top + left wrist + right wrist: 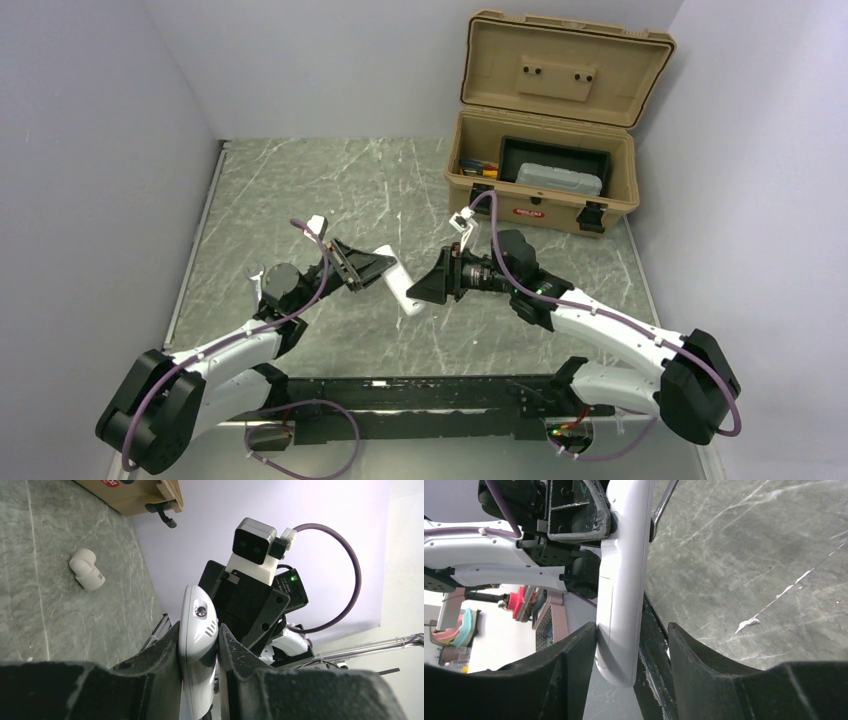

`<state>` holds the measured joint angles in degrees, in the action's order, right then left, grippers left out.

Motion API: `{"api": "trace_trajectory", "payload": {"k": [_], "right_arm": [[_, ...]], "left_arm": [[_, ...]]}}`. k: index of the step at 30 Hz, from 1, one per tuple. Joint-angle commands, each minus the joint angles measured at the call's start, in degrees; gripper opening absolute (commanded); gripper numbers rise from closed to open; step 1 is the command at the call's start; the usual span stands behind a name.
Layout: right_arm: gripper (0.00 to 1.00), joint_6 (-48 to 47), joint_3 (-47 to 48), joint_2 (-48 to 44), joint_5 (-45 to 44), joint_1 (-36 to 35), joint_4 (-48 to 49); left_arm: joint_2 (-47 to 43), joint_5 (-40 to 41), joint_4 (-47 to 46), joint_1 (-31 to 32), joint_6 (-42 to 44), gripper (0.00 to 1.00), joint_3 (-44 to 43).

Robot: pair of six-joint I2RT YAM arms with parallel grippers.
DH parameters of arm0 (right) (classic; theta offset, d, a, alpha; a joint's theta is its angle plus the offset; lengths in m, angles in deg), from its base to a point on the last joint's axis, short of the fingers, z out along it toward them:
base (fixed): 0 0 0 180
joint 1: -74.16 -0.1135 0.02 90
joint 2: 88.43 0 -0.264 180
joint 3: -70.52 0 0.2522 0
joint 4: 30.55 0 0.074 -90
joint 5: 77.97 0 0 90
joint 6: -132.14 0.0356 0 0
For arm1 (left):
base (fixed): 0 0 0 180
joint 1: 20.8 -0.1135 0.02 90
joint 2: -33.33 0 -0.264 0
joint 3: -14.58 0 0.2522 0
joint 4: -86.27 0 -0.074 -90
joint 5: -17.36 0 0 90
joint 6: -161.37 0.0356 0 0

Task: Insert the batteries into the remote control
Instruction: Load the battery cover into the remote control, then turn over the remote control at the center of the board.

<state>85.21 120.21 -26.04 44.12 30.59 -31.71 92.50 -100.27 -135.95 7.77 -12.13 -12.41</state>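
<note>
We found the left gripper clamped shut on the remote control. Its two dark fingers pressed the handset from either side, and the rounded white end stood up out of the grip. The right gripper stood partly open around the other end of the same handset. One finger lay against the white body, while the other was apart from it, with a dark gap showing between them. The remote was held up between the two grippers, above the marbled table, and as far as we could tell only the left one gripped it. Beyond the left gripper a small white plastic piece lay on the table. Farther off, past the right gripper, an open tan toolbox sat at the back of the table, near the wall.
</note>
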Motion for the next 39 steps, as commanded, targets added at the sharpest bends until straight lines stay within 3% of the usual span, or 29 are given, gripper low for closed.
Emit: {"api": "trace_trajectory", "payload": {"k": [1,7,9,14,18,39], "right_arm": [[0.54,-0.23,0.14,0.82,1.26,0.03,3.03],[0.34,0.15,-0.12,1.41,1.95,0.00,3.93],[0.33,0.22,-0.15,1.42,1.92,0.04,4.25],[0.66,0.63,-0.07,1.43,1.50,0.07,5.04],[0.70,1.17,-0.18,1.73,1.88,0.13,6.27],[0.37,2.79,-0.92,4.63,4.62,-0.01,10.02]], "left_arm": [[-0.53,-0.58,-2.90,-0.01,0.16,0.00,-1.70],[0.23,-0.66,-3.99,-0.01,-0.03,0.00,-1.76],[0.15,-0.73,-3.44,-0.04,0.08,0.00,-1.77],[-0.03,-1.01,-2.73,-0.01,1.09,0.00,-2.05],[0.59,-1.45,-3.88,-0.06,1.35,0.00,-2.18],[2.24,-1.11,-4.89,-0.02,2.28,0.00,-2.49]]}}
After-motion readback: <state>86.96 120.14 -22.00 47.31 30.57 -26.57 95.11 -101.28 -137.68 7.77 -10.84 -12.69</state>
